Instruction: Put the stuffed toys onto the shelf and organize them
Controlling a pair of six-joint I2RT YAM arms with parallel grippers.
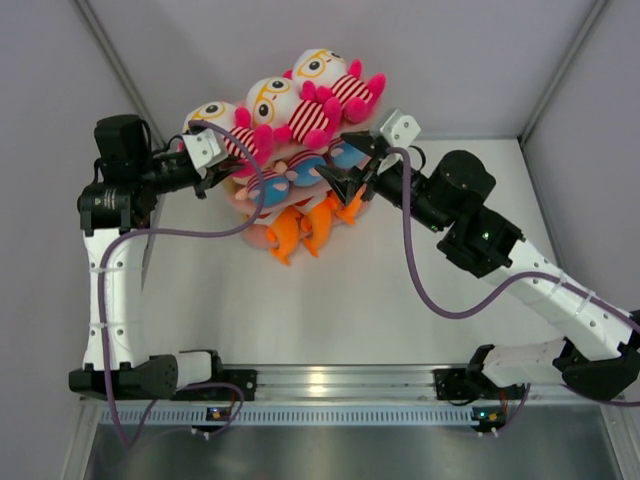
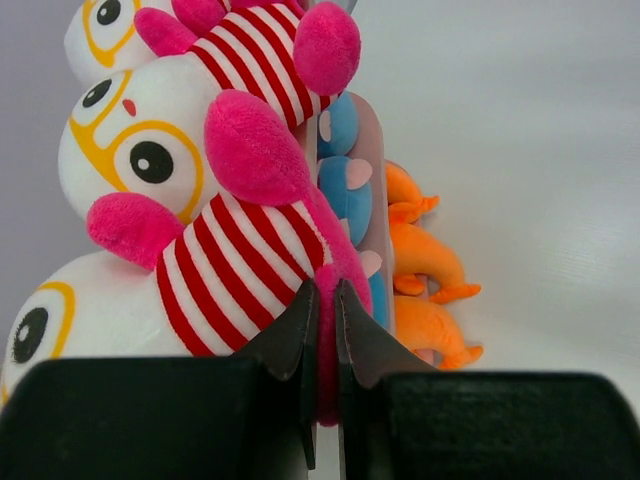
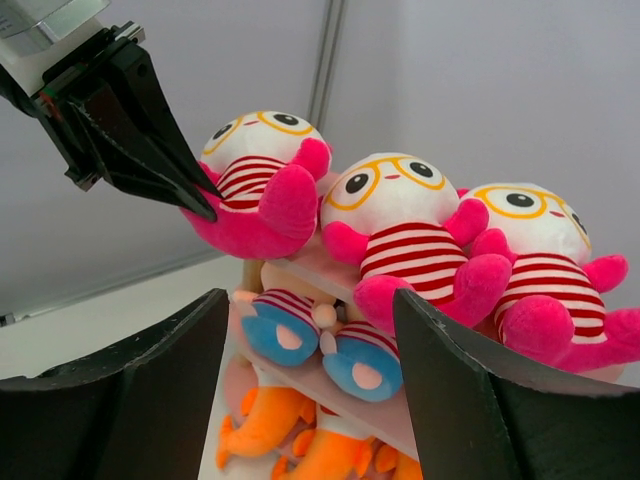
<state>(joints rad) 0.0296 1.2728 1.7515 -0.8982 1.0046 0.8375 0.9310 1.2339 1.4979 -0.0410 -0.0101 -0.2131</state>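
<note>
The pink shelf (image 3: 305,268) holds toys on all three tiers. Three white-headed toys with yellow glasses (image 1: 215,120) (image 1: 270,100) (image 1: 320,70) sit on the top board. Three boys in blue shorts (image 3: 280,325) (image 3: 365,360) lie on the middle board, and orange toys (image 3: 265,425) lie at the bottom. My left gripper (image 2: 322,290) is shut on a pink foot of the leftmost white-headed toy (image 2: 230,270) at the shelf's left end. My right gripper (image 3: 310,330) is open and empty, facing the middle tier from the right; it also shows in the top view (image 1: 345,180).
Grey enclosure walls and frame posts (image 1: 110,60) stand close behind the shelf. The white tabletop (image 1: 330,300) lies in front of it. My left gripper shows in the right wrist view (image 3: 200,195), above the shelf's left end. Purple cables (image 1: 420,280) hang from both arms.
</note>
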